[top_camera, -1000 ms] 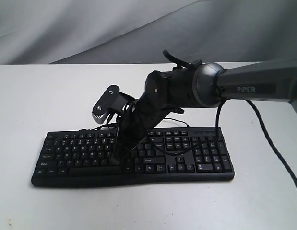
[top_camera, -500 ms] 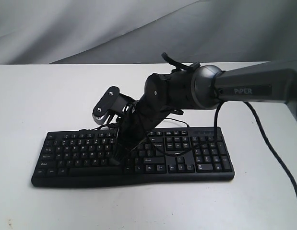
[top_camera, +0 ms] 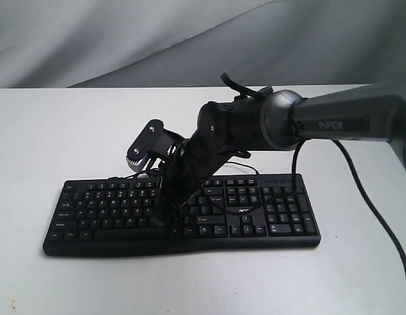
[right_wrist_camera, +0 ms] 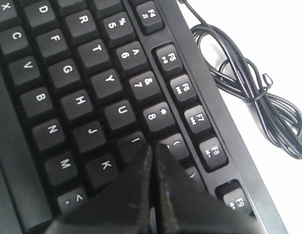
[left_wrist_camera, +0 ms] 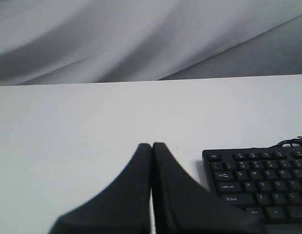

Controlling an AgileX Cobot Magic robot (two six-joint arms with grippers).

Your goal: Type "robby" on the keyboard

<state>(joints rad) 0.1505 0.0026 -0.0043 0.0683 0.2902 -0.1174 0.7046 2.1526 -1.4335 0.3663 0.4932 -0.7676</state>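
Observation:
The black keyboard (top_camera: 111, 205) lies across the white table, number pad to the right. My right gripper (top_camera: 161, 219) reaches across from the right, shut and empty, with its tip down on the middle of the letter block. In the right wrist view the shut tips (right_wrist_camera: 153, 146) sit at the I and 9 keys of the keyboard (right_wrist_camera: 68, 73), hiding the keys behind them. My left gripper (left_wrist_camera: 151, 145) is shut and empty above bare table, just off the Esc end of the keyboard (left_wrist_camera: 258, 185). It does not show in the exterior view.
The keyboard's thin black cable (right_wrist_camera: 248, 87) lies coiled on the table behind the function row. A black lead (top_camera: 245, 209) from the right arm drapes over the keys beside the number pad. A grey cloth backdrop (top_camera: 124, 39) hangs behind the white table (top_camera: 45, 131).
The right arm's upper body has sunk very slightly. Its fingertips stay at about the same spot on the keys.

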